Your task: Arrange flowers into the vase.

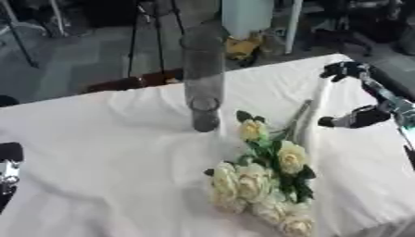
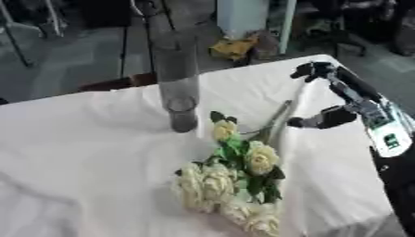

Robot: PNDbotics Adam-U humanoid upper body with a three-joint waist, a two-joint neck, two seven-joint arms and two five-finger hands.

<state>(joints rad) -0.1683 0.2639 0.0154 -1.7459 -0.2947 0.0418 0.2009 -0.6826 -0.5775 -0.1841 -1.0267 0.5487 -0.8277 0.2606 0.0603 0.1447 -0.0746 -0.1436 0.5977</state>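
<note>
White cloth table (image 1: 97, 139) | flowers (image 1: 267, 180) lying beside vase (image 1: 203, 78) | right hand (image 2: 324, 92) near stems, fingers spread, empty

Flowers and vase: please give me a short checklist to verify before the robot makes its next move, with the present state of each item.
1. Vase stands upright on the white tablecloth: ok.
2. Vase holds no flower yet: ok, it looks empty.
3. Bunch of pale yellow roses lies flat, blooms toward the near edge, stems pointing away: ok.
4. Right hand is beside the stem ends, open, not holding them: ok.
5. Right hand touching the stems: cannot tell.
6. Left hand at the left edge: fingers cannot tell.
</note>
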